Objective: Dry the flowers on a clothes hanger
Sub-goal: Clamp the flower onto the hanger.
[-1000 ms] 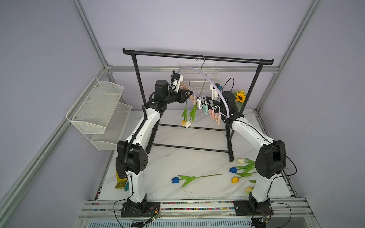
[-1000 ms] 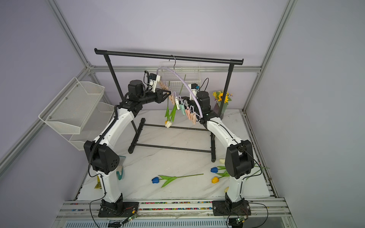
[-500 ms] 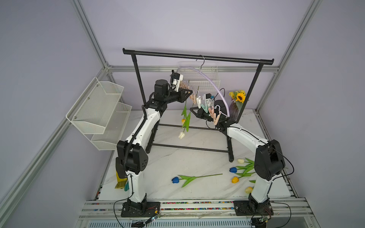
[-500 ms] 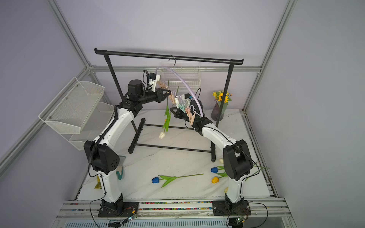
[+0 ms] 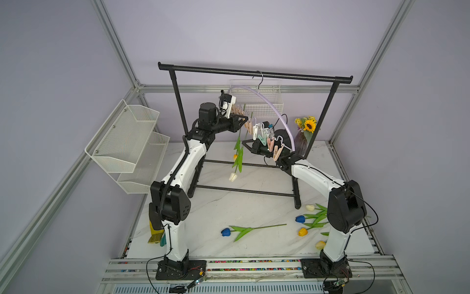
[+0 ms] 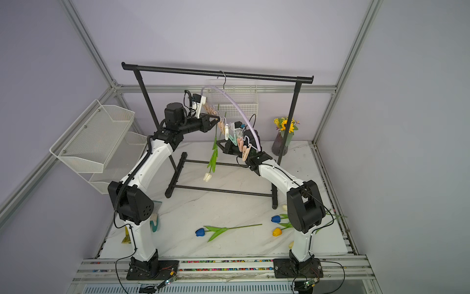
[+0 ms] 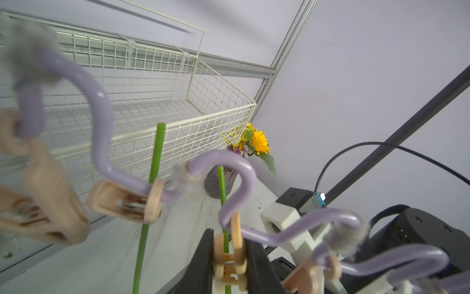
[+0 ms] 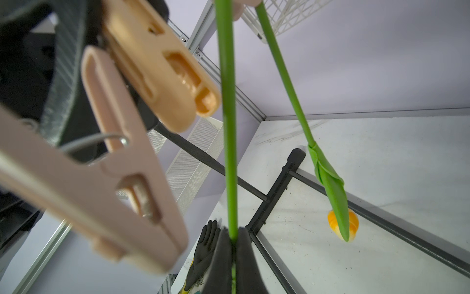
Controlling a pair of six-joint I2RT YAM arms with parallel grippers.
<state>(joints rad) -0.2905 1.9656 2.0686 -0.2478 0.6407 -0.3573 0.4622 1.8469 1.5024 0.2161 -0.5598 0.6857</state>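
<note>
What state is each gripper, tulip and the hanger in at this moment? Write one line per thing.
left gripper: shut on a peach clothespin.
right gripper: shut on the stem of the white tulip.
white tulip: head down, off the table.
orange tulip: clipped to the hanger, hanging head down.
clothes hanger: hooked on the garment rack, tilted.
blue tulip: lying flat on the table.

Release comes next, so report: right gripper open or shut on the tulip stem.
Shut: the right gripper clamps the green stem, fingers pressed against both its sides.
</note>
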